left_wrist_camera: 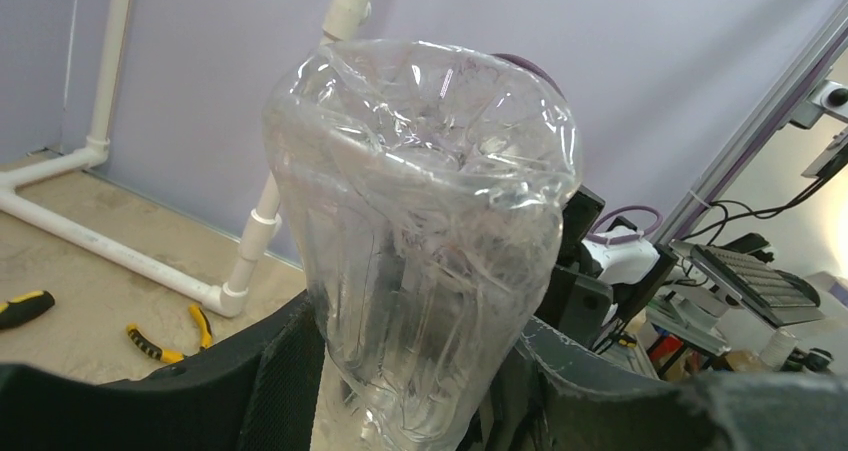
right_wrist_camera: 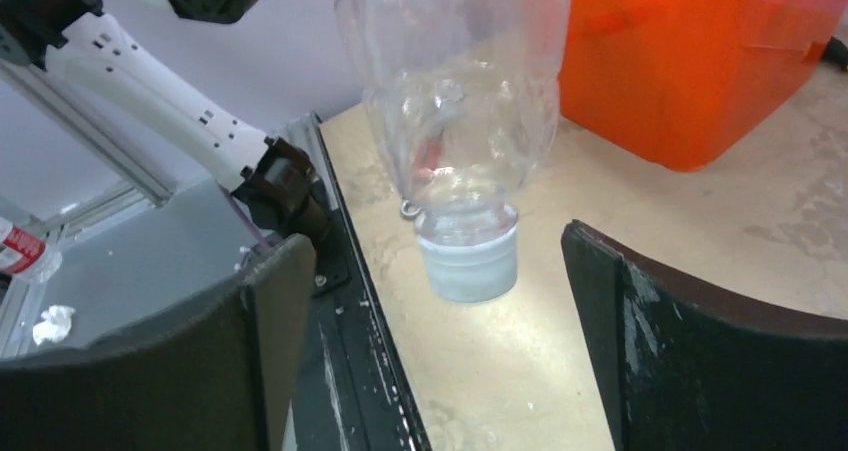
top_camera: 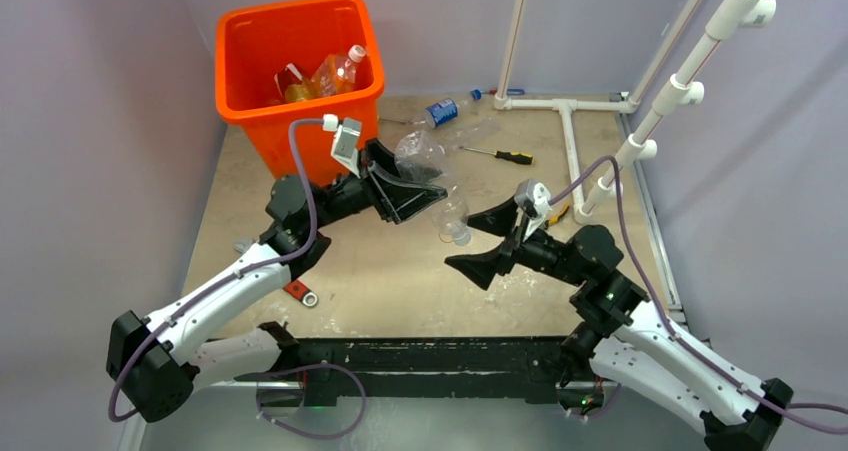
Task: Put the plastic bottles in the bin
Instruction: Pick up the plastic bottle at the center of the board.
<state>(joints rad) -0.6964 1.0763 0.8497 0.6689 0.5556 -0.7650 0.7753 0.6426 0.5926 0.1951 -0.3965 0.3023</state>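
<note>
Evidently light, crushable: clear bottle (top_camera: 447, 211) near bin (top_camera: 290, 136), left gripper (top_camera: 432, 196) clamped on its body; right gripper (top_camera: 460, 243) wide, empty; neck firmer.

Glossy, crinkled clear plastic bottle (left_wrist_camera: 420, 251)

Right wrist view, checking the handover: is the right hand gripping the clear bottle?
No, the fingers of the right hand stand apart from the clear bottle, with table showing either side of its white cap.
</note>
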